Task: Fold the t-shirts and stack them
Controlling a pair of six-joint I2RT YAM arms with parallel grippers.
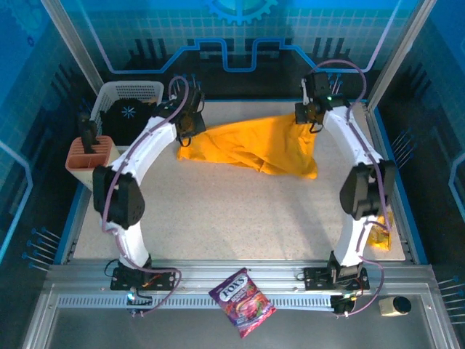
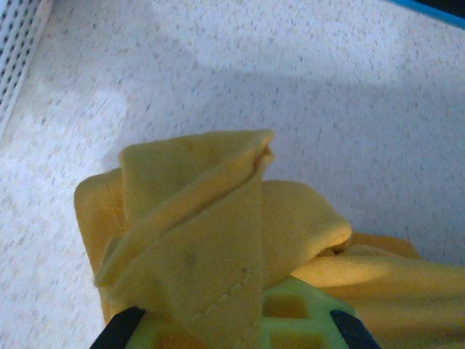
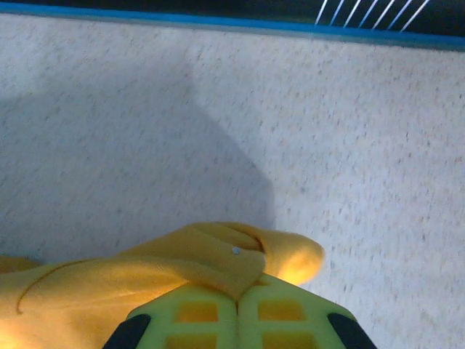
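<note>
One golden-yellow t-shirt (image 1: 254,145) lies crumpled across the far half of the table, stretched between both arms. My left gripper (image 1: 190,125) is at its far left corner, and in the left wrist view the green fingers (image 2: 290,323) are shut on a folded, stitched edge of the t-shirt (image 2: 203,233). My right gripper (image 1: 309,116) is at the shirt's far right corner. There its green jaws (image 3: 237,309) meet tightly with a bunched edge of the t-shirt (image 3: 189,262) pinched at their tips. The cloth hangs from both grips, which are well above the speckled tabletop.
A white basket (image 1: 131,98) stands at the far left, with a terracotta holder (image 1: 91,153) in front of it. A purple candy bag (image 1: 242,302) lies on the near metal rail. A yellow wrapper (image 1: 381,236) sits by the right arm. Blue walls edge the table.
</note>
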